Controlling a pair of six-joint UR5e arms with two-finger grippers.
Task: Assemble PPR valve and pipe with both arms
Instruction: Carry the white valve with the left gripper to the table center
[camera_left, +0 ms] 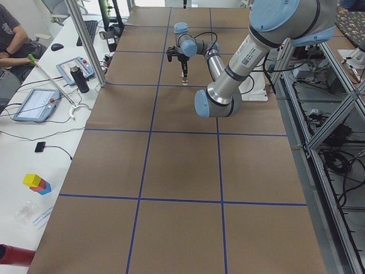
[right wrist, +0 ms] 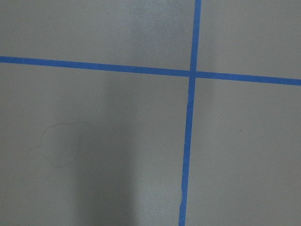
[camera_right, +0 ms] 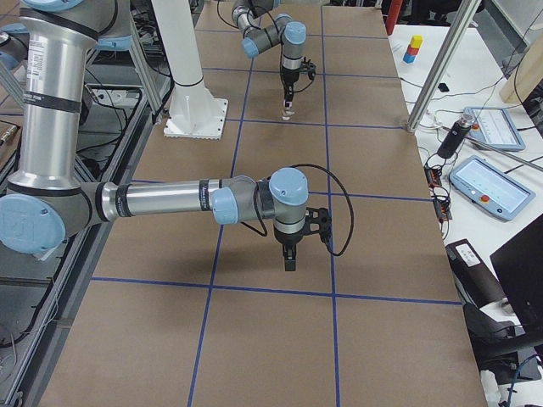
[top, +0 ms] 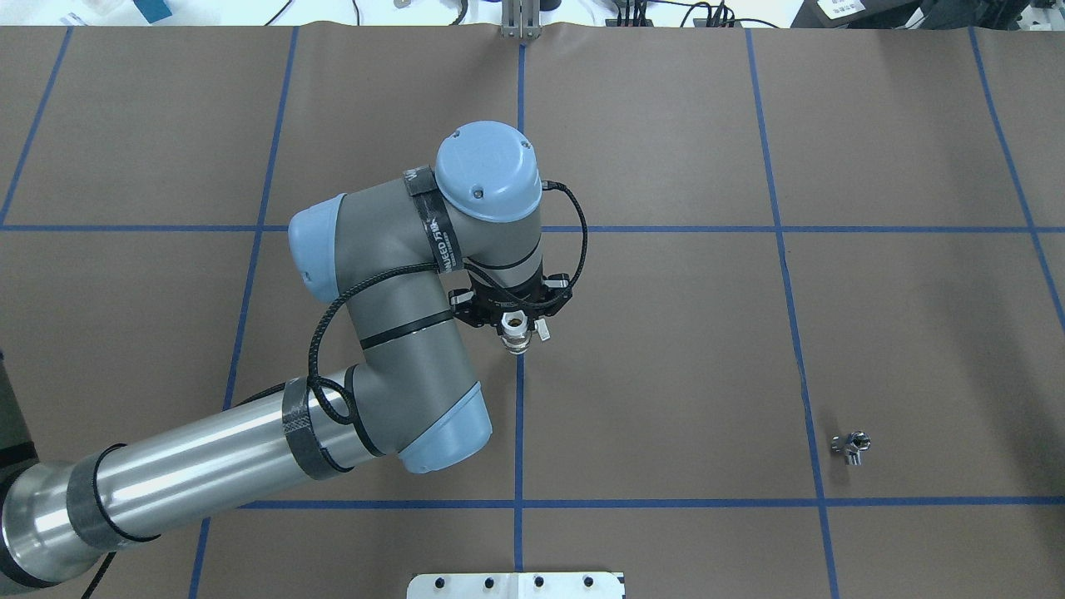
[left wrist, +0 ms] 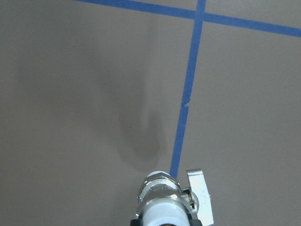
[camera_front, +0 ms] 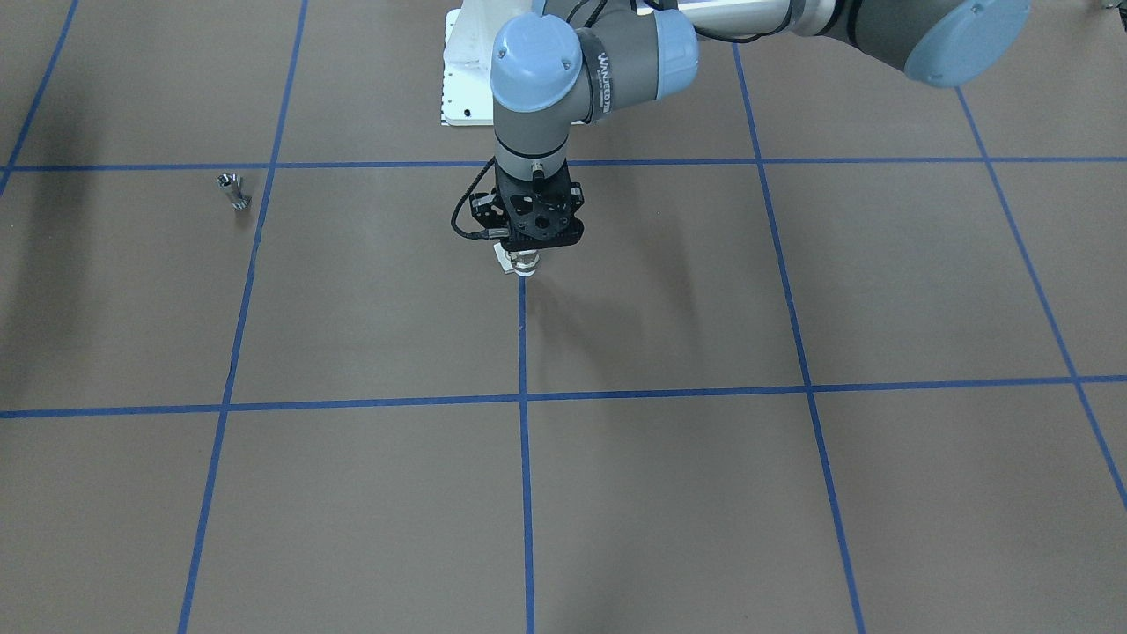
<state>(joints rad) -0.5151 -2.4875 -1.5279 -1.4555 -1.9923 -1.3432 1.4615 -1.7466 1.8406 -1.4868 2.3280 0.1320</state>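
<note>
My left gripper (top: pixel 516 323) points straight down near the table's middle and is shut on the PPR valve (top: pixel 518 333). The valve hangs upright just above the brown mat, on a blue tape line. In the left wrist view its white end and silvery middle (left wrist: pixel 162 200) show with the small side handle (left wrist: pixel 200 195). It also shows in the front view (camera_front: pixel 525 262). The pipe (top: pixel 850 447) stands alone on the mat far to the right, also seen in the front view (camera_front: pixel 234 191). My right gripper (camera_right: pixel 289 259) hovers over the mat; I cannot tell whether it is open.
The white base pedestal (top: pixel 516 585) stands at the table's near edge. Blue tape lines (right wrist: pixel 190 117) divide the brown mat. Benches with tablets (camera_right: pixel 496 182), a bottle (camera_left: pixel 82 80) and aluminium posts (camera_left: pixel 85 40) run along the operators' side.
</note>
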